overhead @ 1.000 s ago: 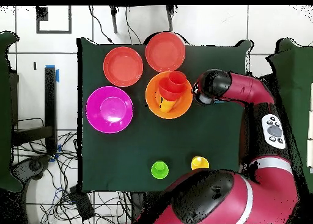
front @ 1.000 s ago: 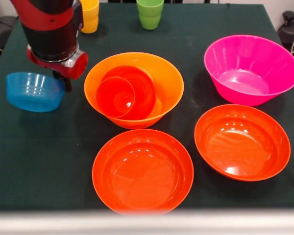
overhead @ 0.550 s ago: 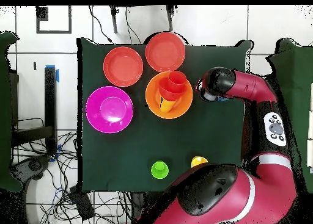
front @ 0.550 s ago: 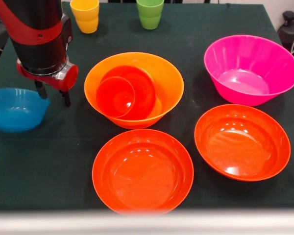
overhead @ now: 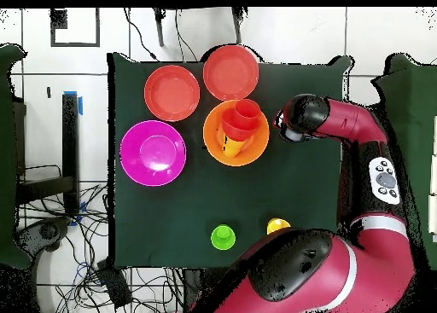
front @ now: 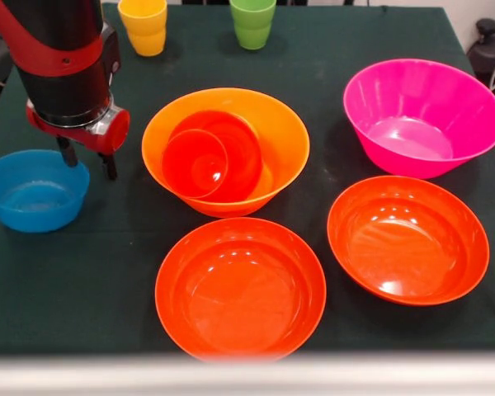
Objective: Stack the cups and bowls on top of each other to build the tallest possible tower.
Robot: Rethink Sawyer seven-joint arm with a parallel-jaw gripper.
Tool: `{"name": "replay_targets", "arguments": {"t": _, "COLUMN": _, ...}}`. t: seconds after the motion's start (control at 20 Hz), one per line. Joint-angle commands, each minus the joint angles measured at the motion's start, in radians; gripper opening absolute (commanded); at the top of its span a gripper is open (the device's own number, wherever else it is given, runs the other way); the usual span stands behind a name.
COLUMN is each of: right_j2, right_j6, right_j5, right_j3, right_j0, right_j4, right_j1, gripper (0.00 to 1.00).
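The small blue bowl (front: 35, 190) sat upright on the bench (front: 91, 272), just below and left of the claw (front: 86, 164). The claw hung over its rim with its 2 fingers spread, holding nothing. Right of the claw, the big orange bowl (front: 276, 140) had a small red-orange bowl (front: 231, 153) and a red-orange cup (front: 195, 163) tipped inside it. Behind the claw stood the yellow cup (front: 143, 26) and green cup (front: 252, 22). Further right were 2 wide red-orange bowls (front: 240, 288) (front: 407, 239) and the pink bowl (front: 421, 115).
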Motion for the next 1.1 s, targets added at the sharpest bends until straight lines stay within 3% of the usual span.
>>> {"name": "replay_targets", "arguments": {"t": 0.05, "right_j2": 0.082, "right_j6": -0.263, "right_j5": 0.058, "right_j3": -0.032, "right_j0": 0.027, "right_j4": -0.057, "right_j1": 0.001, "gripper": 1.0}}
{"name": "replay_targets", "arguments": {"t": 0.45, "right_j2": 0.064, "right_j6": -0.163, "right_j5": 0.148, "right_j3": 0.039, "right_j0": 0.08, "right_j4": -0.002, "right_j1": -0.097, "gripper": 1.0}}
{"name": "replay_targets", "arguments": {"t": 0.75, "right_j2": 0.055, "right_j6": -0.137, "right_j5": 0.188, "right_j3": 0.048, "right_j0": 0.103, "right_j4": 0.011, "right_j1": -0.129, "gripper": 1.0}}
{"name": "replay_targets", "arguments": {"t": 1.1, "right_j2": 0.066, "right_j6": -0.141, "right_j5": 0.294, "right_j3": -0.08, "right_j0": 0.13, "right_j4": 0.016, "right_j1": -0.108, "gripper": 1.0}}
